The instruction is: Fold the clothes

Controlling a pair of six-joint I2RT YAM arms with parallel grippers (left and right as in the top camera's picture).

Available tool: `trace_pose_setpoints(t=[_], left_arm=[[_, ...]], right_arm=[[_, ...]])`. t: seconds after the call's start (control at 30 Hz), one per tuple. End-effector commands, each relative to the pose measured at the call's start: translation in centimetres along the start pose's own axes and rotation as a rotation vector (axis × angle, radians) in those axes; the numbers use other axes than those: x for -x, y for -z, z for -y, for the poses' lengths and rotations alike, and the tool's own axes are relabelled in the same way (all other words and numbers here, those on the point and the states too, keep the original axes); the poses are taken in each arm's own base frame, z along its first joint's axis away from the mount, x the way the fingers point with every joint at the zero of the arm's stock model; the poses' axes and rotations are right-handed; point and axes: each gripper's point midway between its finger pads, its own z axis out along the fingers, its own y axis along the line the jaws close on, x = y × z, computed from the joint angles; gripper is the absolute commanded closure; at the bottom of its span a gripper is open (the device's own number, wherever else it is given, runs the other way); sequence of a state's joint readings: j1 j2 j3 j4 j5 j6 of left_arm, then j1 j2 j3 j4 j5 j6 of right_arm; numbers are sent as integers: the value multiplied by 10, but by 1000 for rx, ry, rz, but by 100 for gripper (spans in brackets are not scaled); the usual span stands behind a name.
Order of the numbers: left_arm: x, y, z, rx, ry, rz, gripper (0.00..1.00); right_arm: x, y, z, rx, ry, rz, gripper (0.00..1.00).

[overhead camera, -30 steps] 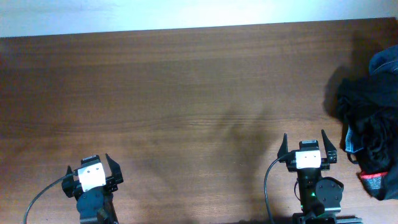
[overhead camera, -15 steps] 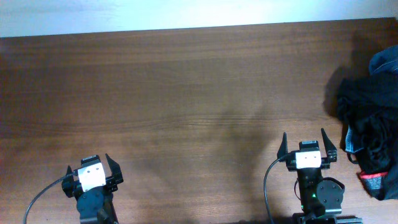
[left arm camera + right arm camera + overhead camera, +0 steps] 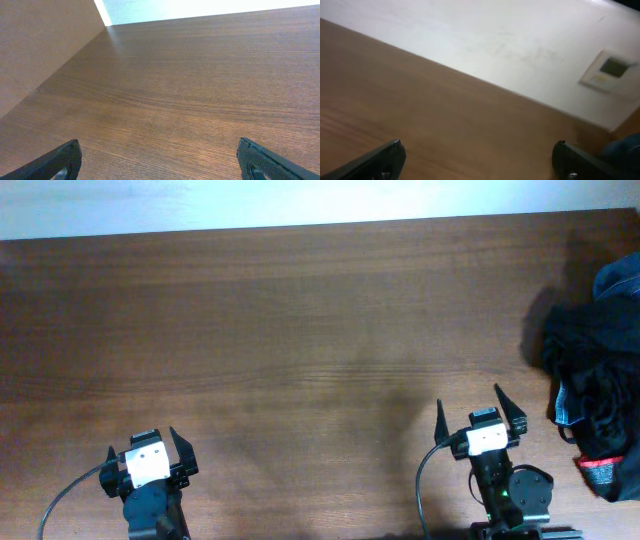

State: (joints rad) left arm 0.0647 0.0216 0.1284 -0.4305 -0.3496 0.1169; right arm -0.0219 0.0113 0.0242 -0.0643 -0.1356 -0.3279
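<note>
Overhead view is showing the right gripper [image 3: 468, 406] sliding a little further away from the pants [image 3: 603, 430] than a second ago and twisting sideways, while the left gripper [image 3: 142, 444] isn't budging. So I'm guessing the right arm is only just getting going and no folding is happening yet. The pants are lying bunched up at the table [image 3: 300, 330] edge, red trim showing, with blue denim [image 3: 622, 280] piled just beyond them. Both arms are sitting low, fingers pointing out across the wood, the left one well apart from the pants. Both sets of jaws are spreading wide and gripping nothing. The right wrist view is looking blurry and tilted.
</note>
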Motion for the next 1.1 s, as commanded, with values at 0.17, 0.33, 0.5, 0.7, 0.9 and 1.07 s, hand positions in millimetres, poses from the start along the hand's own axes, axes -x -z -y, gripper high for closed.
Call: trace_pose_setpoints(t=[0.17,0.33,0.5,0.7,0.9,1.07], left_arm=[[-1,1,-3,16,-22,-3,1],[-1,1,-3,16,-22,-3,1],[-1,1,-3,16,-22,-3,1],[-1,1,-3,16,-22,-3,1],[-1,1,-3,16,-22,-3,1],[-1,1,-3,16,-22,-3,1]], right_arm=[[98,23,28,-22,-223,154,1],[134,25,48,-55,-218,71,1],[174,17,50,34,-233,-9,1],[185,11,42,115,-246,-51,1],[186,25,39,130,-368,-119,1],[189,36,56,41,-367,-175,1]])
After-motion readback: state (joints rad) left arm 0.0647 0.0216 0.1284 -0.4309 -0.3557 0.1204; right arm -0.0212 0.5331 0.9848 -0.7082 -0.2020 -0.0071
